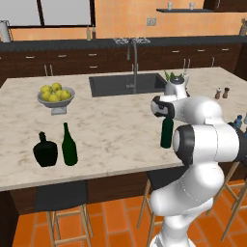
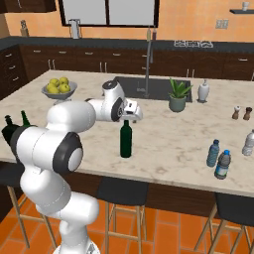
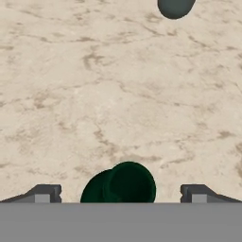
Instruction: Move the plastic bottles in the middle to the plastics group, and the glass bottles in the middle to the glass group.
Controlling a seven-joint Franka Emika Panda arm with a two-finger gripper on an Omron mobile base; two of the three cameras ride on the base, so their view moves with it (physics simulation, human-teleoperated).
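Note:
The tall dark green glass bottle (image 1: 167, 134) (image 2: 126, 141) stands upright in the middle of the marble island, near its front edge. My gripper (image 2: 128, 119) (image 1: 166, 116) hangs open directly over the bottle's neck. Looking down in the hand view, the bottle's top (image 3: 126, 185) lies between the two spread fingertips (image 3: 45, 194), untouched by either. At the island's left end stands the glass group: a squat black bottle (image 1: 46, 150) beside a slender green one (image 1: 69, 145). Small blue-tinted plastic bottles (image 2: 213, 153) (image 2: 223, 164) stand at the right end.
A bowl of lemons (image 1: 56, 96) sits at the back left and the sink (image 1: 128, 84) with its tap at the back middle. A potted plant (image 2: 178, 96), a white vase (image 2: 204, 91) and two shakers (image 2: 240, 113) stand behind the plastic bottles. Stools line the island's front.

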